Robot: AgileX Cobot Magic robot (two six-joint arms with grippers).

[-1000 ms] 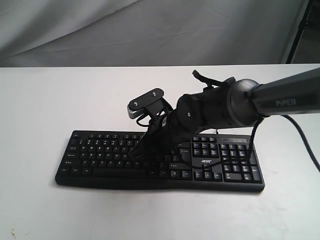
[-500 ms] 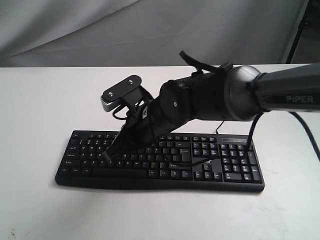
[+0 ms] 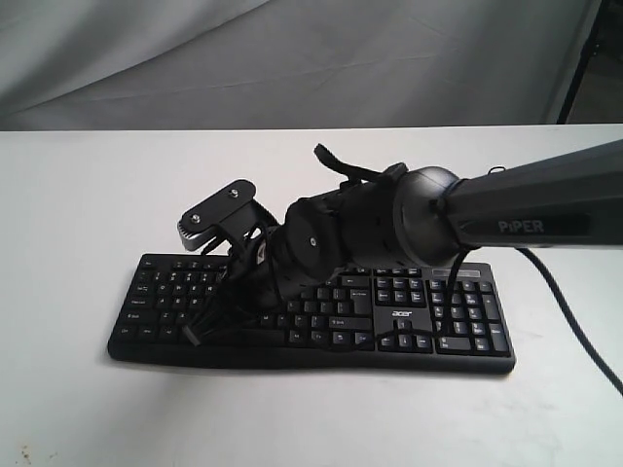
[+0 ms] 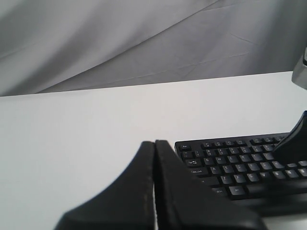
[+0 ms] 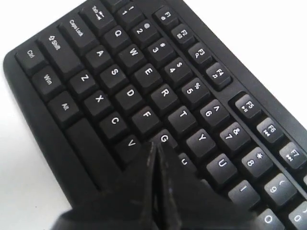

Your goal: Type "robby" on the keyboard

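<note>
Fingers of the right gripper (image 5: 156, 149) are pressed together and held by G and V on the keyboard (image 3: 458, 321), laid around the middle of the tabletop. The left gripper (image 4: 154, 143) is closed too. A neighbouring key could be struck through slight misalignment.

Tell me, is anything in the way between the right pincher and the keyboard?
Nothing visible is. The right gripper, shut, has its tip right over the keyboard, by the G key, with only bare keys around it.
</note>
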